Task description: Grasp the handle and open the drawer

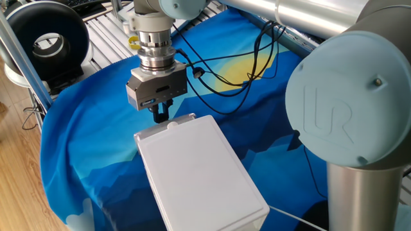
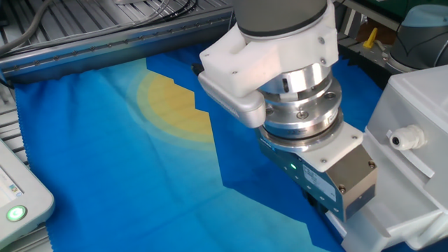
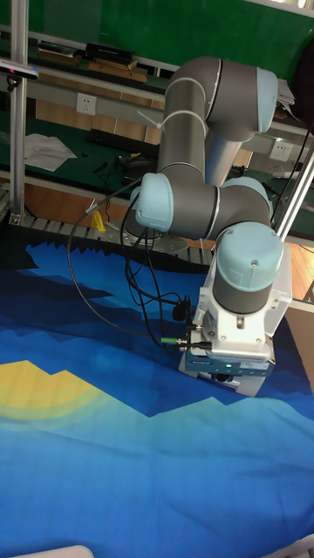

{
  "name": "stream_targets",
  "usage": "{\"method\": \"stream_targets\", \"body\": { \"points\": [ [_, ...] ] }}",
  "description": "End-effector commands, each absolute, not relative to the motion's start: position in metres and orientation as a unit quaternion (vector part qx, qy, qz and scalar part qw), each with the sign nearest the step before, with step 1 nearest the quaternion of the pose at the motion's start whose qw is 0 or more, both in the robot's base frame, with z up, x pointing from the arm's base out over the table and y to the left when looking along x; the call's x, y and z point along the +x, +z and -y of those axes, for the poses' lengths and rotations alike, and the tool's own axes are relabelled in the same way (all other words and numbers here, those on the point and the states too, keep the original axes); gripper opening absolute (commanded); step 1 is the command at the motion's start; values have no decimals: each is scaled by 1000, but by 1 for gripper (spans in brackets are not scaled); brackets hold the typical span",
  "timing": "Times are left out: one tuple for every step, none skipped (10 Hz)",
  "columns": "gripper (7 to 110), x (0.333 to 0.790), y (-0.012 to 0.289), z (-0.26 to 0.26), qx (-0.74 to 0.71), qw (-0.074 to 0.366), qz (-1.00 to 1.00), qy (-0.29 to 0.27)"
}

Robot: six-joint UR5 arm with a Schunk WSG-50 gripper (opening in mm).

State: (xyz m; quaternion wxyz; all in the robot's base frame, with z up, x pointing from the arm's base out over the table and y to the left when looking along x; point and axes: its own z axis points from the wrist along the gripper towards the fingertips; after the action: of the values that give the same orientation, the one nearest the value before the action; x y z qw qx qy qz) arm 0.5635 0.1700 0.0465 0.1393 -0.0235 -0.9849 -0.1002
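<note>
The white rounded box (image 1: 199, 173) lies on the blue cloth, and the drawer (image 1: 183, 120) shows only as a thin lip along its narrow far end. My gripper (image 1: 160, 115) hangs at a slant at that end. Its black fingers (image 1: 157, 113) are drawn close together against the drawer's front. The handle is hidden behind them. In the other fixed view the gripper body (image 2: 336, 183) stands right against the box (image 2: 413, 98) and covers the fingers. The tall fixed view shows the gripper (image 3: 225, 377) low over the cloth.
A round white fitting (image 2: 400, 138) sticks out of the box's face, up and right of the gripper body. Black cables (image 1: 231, 77) trail over the cloth behind the wrist. A pendant with a green light (image 2: 15, 212) sits at the left edge. A joint of my arm fills the right.
</note>
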Motion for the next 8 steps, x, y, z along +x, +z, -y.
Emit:
{"method": "stream_targets", "body": {
  "points": [
    [7, 568, 49, -170, -20, 132, 985, -105],
    [7, 568, 48, -169, -19, 131, 986, -103],
    [7, 569, 48, -169, -19, 129, 986, -103],
    [7, 570, 48, -169, -18, 127, 986, -103],
    [7, 571, 47, -168, -16, 125, 987, -103],
    [7, 573, 47, -168, -14, 122, 987, -103],
    [7, 574, 46, -168, -12, 119, 988, -103],
    [7, 574, 46, -168, -12, 118, 988, -103]
  ]
}}
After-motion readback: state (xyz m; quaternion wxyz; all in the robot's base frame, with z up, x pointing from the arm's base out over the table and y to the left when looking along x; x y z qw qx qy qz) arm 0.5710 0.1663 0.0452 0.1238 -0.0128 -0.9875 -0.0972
